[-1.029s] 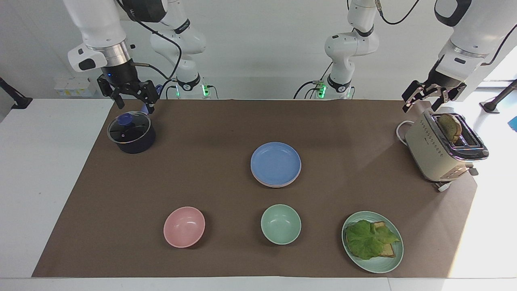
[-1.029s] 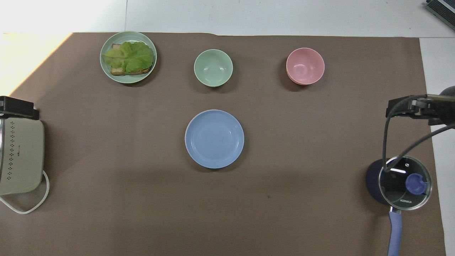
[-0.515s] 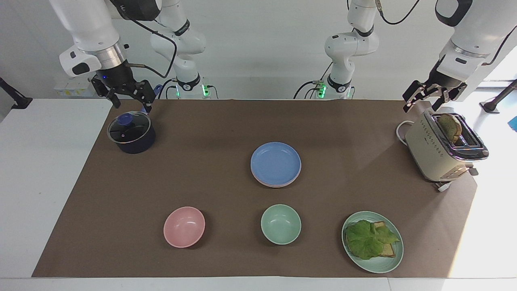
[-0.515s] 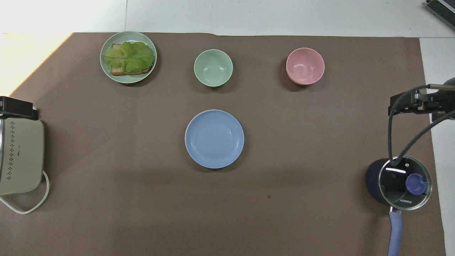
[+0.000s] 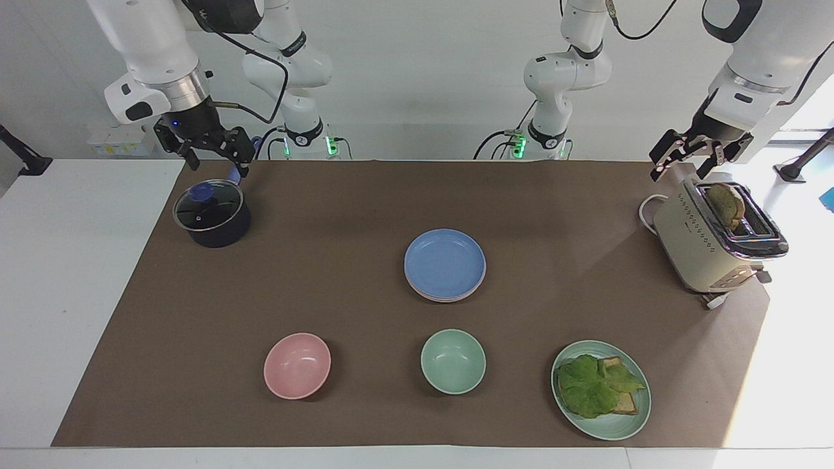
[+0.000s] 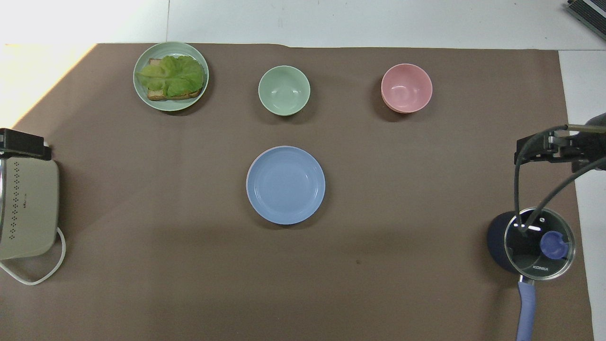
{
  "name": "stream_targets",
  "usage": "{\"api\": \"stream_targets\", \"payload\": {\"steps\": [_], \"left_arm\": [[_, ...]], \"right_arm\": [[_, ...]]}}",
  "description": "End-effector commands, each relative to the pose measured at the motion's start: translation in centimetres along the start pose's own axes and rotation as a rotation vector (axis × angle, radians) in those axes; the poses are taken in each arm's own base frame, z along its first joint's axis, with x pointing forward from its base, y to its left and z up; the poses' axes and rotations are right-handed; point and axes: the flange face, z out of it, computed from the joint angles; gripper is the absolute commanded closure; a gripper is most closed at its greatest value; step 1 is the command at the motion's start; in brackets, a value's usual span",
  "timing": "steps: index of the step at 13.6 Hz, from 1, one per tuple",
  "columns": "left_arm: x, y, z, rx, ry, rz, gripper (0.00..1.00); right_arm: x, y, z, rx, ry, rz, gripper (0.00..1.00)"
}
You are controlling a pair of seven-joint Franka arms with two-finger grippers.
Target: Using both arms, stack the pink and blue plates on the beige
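Hanging spread and empty: right gripper (image 5: 214, 163) above the lidded pot (image 5: 212, 214), left gripper (image 5: 692, 158) above the toaster (image 5: 709, 240). Farther out, mid-mat, sitting stacked: blue plate (image 5: 445, 262) atop pink plate (image 5: 449, 298); beige one hidden beneath. Farthest, lining up: pink bowl (image 5: 297, 365), green bowl (image 5: 453, 361), lettuce plate (image 5: 601, 389).

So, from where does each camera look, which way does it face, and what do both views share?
Facing view: high across the table, looking at the robots; both arms show in part, right gripper over the pot, left gripper over the toaster, jaws open.
Overhead view: high above the robots' end, looking forward and steeply down; only black gripper parts at the side edges show.
Shared: blue plate topping the stack, pink bowl, green bowl, lettuce plate, half a turn apart.
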Motion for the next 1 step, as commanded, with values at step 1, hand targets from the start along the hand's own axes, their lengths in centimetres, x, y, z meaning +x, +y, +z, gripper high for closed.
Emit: {"api": "stream_targets", "payload": {"steps": [1], "left_arm": [[-0.53, -0.05, -0.06, 0.014, -0.007, -0.01, 0.0]], "right_arm": [[-0.63, 0.12, -0.02, 0.019, 0.014, -0.028, 0.0]]}}
